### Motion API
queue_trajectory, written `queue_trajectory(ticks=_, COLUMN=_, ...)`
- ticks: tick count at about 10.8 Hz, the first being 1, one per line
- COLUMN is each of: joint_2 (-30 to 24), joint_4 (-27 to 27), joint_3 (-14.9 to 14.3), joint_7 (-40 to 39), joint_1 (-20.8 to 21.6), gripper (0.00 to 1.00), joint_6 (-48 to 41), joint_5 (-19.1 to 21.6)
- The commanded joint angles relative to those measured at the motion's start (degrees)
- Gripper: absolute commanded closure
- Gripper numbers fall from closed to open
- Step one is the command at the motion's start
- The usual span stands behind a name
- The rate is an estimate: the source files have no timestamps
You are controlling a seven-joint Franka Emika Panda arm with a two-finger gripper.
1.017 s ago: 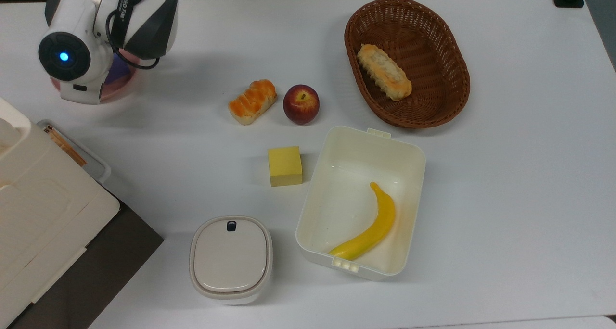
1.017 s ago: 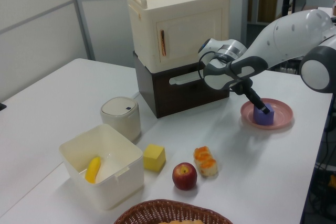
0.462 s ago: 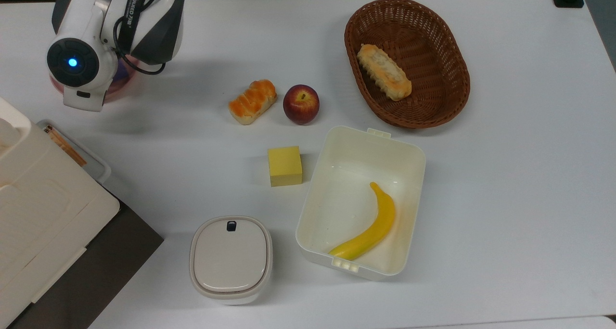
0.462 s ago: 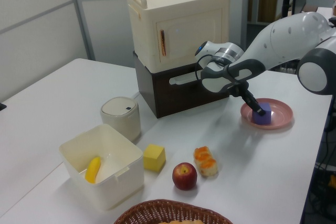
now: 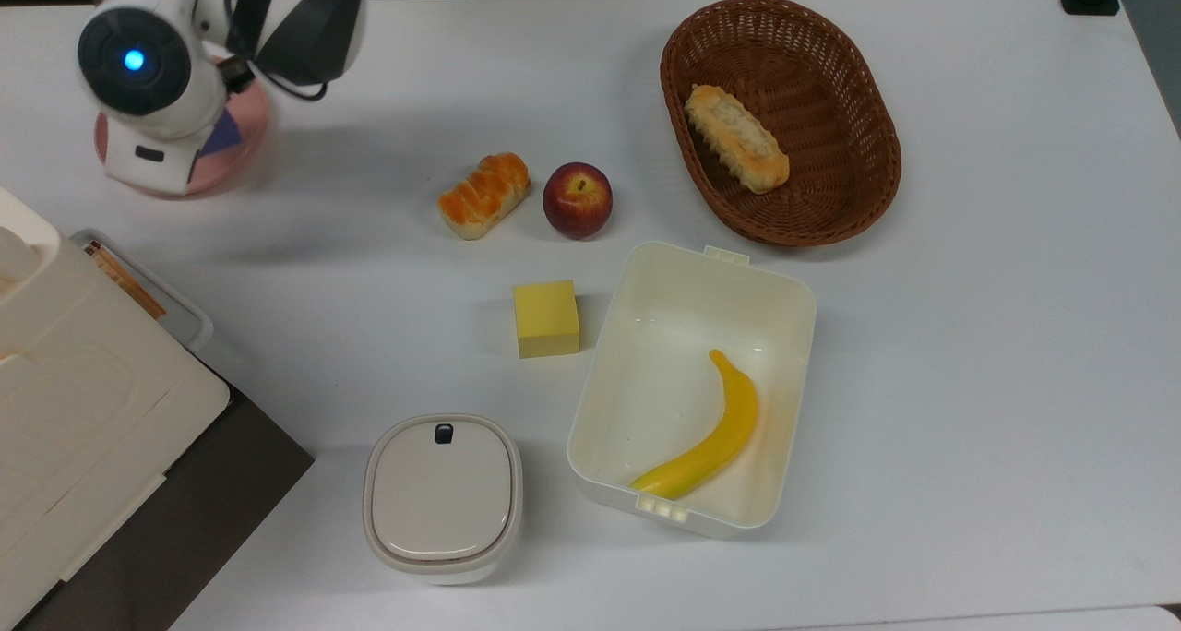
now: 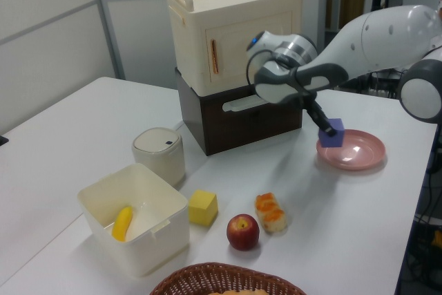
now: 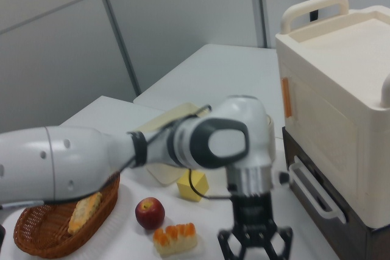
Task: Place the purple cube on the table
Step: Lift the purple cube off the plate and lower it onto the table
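In the top view, the arm's white wrist covers most of the pink plate (image 5: 242, 147) at the top view's upper left of the white worktop (image 5: 969, 336). A corner of the purple cube (image 5: 221, 136) peeks out beside the wrist, over the plate. Toward the middle lie a bread roll (image 5: 483, 195) and an apple (image 5: 578, 199) just beside each other, with the yellow block (image 5: 546, 318) below them. An open white box (image 5: 784, 285) holds a banana (image 5: 709, 437), a wicker basket (image 5: 858, 165) holds a pastry (image 5: 735, 137), and a lidded white container (image 5: 443, 497) stands near the bottom.

In the left view, the tool (image 6: 325, 126) grips the purple cube (image 6: 333, 132), holding it in the air above the left edge of the plate (image 6: 359, 153), clear of its surface. A cream cabinet (image 6: 238, 29) stands behind.

In the right view, the tool (image 7: 255, 246) hangs at the bottom edge, its dark fingers (image 7: 226, 245) pointing down; the cube is hidden here.
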Motion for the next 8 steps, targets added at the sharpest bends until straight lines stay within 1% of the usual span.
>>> queue_trajectory(ticks=1, joint_2=-1.65, joint_4=-0.17, joint_3=-0.12, joint_7=13.54, joint_1=5.48, gripper=0.72, joint_6=-1.21, joint_5=7.83)
queue_trajectory(ticks=3, joint_2=-2.44, joint_4=0.35, joint_3=-0.12, joint_7=21.02, joint_1=8.47, gripper=0.71, joint_6=-0.07, joint_5=15.39)
queue_trajectory(ticks=4, joint_2=-2.35, joint_4=1.66, joint_3=-0.12, joint_7=24.88, joint_1=9.61, gripper=0.64, joint_6=0.80, joint_5=18.64)
queue_trajectory(ticks=5, joint_2=-2.53, joint_4=1.93, joint_3=-0.12, joint_7=28.75, joint_1=11.10, gripper=0.30, joint_6=2.20, joint_5=20.94)
queue_trajectory(ticks=6, joint_2=-2.79, joint_4=1.94, joint_3=-0.12, joint_7=32.53, joint_1=12.68, gripper=0.00, joint_6=4.22, joint_5=21.31)
queue_trajectory(ticks=8, joint_2=-3.40, joint_4=2.46, joint_3=-0.12, joint_7=36.94, joint_1=14.71, gripper=0.00, joint_6=5.47, joint_5=21.40)
